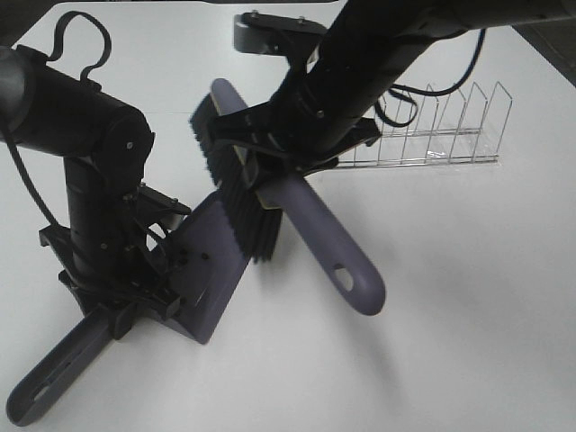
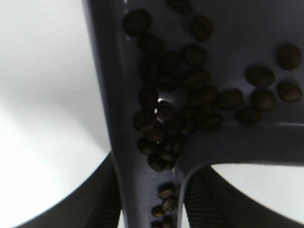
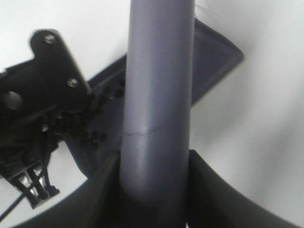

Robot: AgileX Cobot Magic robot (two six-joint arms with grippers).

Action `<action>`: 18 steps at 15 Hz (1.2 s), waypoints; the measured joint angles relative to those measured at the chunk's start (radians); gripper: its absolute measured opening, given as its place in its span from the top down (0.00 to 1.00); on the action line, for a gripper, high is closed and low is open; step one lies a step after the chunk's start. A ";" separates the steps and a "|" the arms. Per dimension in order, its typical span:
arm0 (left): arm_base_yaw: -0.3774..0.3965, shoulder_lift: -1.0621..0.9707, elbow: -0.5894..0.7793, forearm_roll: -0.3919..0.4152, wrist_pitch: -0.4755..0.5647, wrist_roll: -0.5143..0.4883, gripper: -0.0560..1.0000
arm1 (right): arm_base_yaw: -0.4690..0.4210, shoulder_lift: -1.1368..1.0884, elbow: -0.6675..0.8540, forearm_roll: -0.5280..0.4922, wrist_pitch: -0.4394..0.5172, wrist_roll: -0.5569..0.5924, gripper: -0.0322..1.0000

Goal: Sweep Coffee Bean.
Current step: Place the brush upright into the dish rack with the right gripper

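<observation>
Coffee bean (image 2: 161, 118) heap, blurred, lies in dustpan (image 2: 237, 28) grasped by left tool (image 2: 152, 209); right tool (image 3: 154, 199) clenched around brush (image 3: 156, 95) handle.

The bench (image 1: 468, 342) lies open toward its near right corner. A wire rack (image 1: 445, 135) stands by the far right edge. The brush (image 1: 315, 229) crosses the middle. The dustpan (image 1: 211, 270) and the left arm (image 1: 90, 135) block the near left side.

On my left wrist feed, coffee beans (image 2: 161, 114) lie heaped in the purple dustpan (image 2: 242, 142). A few sit down its handle channel, which my left gripper (image 2: 152, 209) clamps above the white bench (image 2: 42, 95).
</observation>
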 joint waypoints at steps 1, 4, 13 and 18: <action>0.033 0.000 0.000 -0.048 0.005 -0.020 0.64 | -0.082 -0.038 0.000 -0.022 0.123 0.007 0.63; 0.100 0.000 0.004 -0.127 0.010 -0.033 0.64 | -0.159 -0.101 0.000 -0.107 0.313 0.007 0.63; 0.289 0.007 0.021 -0.127 0.099 0.027 0.64 | -0.395 -0.137 0.000 -0.204 0.498 0.009 0.63; 0.291 0.012 0.011 -0.125 0.114 0.034 0.64 | -0.498 -0.074 0.000 -0.210 0.473 0.004 0.63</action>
